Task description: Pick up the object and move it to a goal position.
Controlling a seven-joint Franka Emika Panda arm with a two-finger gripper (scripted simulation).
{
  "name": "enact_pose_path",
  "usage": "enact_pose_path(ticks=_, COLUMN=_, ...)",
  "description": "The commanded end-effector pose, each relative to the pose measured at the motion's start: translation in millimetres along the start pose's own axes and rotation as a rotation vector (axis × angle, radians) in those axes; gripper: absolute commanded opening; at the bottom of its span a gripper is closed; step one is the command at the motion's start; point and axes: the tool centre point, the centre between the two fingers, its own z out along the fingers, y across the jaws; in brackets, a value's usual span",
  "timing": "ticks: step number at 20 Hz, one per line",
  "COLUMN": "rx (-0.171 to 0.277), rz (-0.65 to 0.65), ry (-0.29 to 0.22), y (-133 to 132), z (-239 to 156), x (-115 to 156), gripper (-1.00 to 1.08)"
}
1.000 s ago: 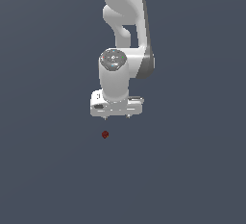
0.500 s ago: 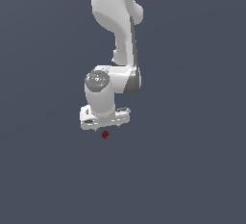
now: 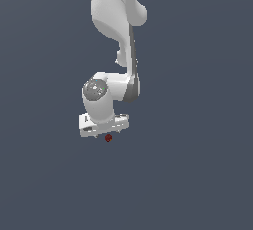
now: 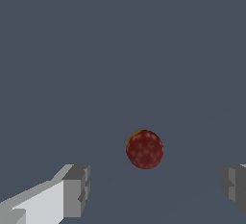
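The object (image 3: pixel 107 137) is a tiny dark red ball on the flat grey surface. In the exterior view it lies just under the lower edge of my white gripper (image 3: pixel 105 134), whose fingers are hard to make out there. In the wrist view the ball (image 4: pixel 144 149) is roundish and speckled. It lies between my two grey fingertips (image 4: pixel 77 191), a little beyond them. The jaws stand wide apart, and neither touches the ball. The gripper is open and empty.
The white arm (image 3: pixel 116 31) comes down from the top of the exterior view. The plain dark grey surface (image 3: pixel 197 174) fills both views. Nothing else shows on it.
The arm has come down and shifted toward the exterior view's left. The gripper, which was well above the ball, now sits right over it. The ball has not moved.
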Motion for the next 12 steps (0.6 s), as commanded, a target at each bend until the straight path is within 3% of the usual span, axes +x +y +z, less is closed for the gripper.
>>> enact_pose_path(ticks=1, rx=0.000, rz=-0.001, ry=0.000, y=-0.3, z=1.1, x=0.2, gripper=1.00)
enact_pose_path(ticks=12, rx=0.000, rz=-0.004, ry=0.001, y=-0.1, z=45.8, x=-0.5, gripper=1.00)
